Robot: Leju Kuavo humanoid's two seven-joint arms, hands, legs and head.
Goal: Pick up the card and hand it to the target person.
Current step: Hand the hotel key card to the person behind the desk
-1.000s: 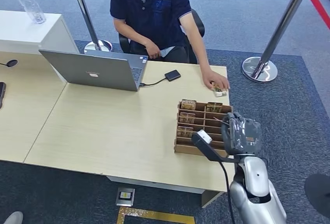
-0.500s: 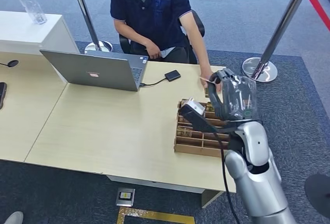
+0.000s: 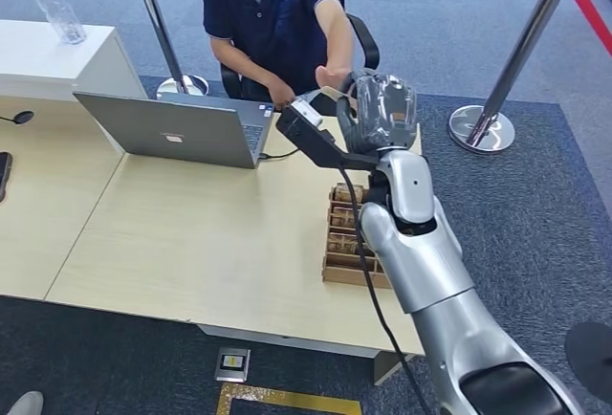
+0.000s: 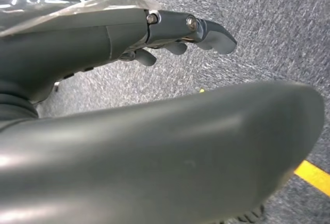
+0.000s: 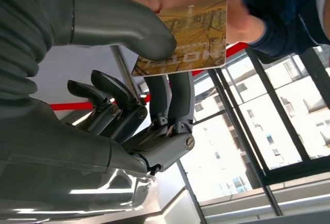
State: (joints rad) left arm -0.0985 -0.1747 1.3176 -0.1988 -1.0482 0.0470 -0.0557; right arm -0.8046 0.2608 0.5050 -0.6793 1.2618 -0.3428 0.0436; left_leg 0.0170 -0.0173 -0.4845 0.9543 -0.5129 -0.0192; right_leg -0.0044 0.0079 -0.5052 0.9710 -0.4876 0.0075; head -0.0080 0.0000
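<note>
My right hand [image 3: 377, 109] is raised over the far edge of the table, toward the seated person [image 3: 277, 13]. It pinches a yellow-brown printed card [image 5: 186, 38] between its thumb [image 5: 116, 22] and its dark fingers [image 5: 175, 97]. The person's outstretched hand [image 5: 216, 7] touches the card's far end; from the head view this hand [image 3: 331, 76] is right at my fingertips. My left hand [image 4: 116, 43] hangs over grey carpet with its fingers [image 4: 194, 28] stretched out and nothing in them.
A wooden compartment box [image 3: 345, 243] with several cards stands on the table under my right forearm. An open laptop [image 3: 173, 128] sits at the table's far left. A stanchion base [image 3: 482, 130] is on the carpet at right, another [image 3: 181, 85] behind the laptop.
My right arm has risen from the card box and swung forward and left toward the person with the card. The person's hand has lifted off the table to meet it.
</note>
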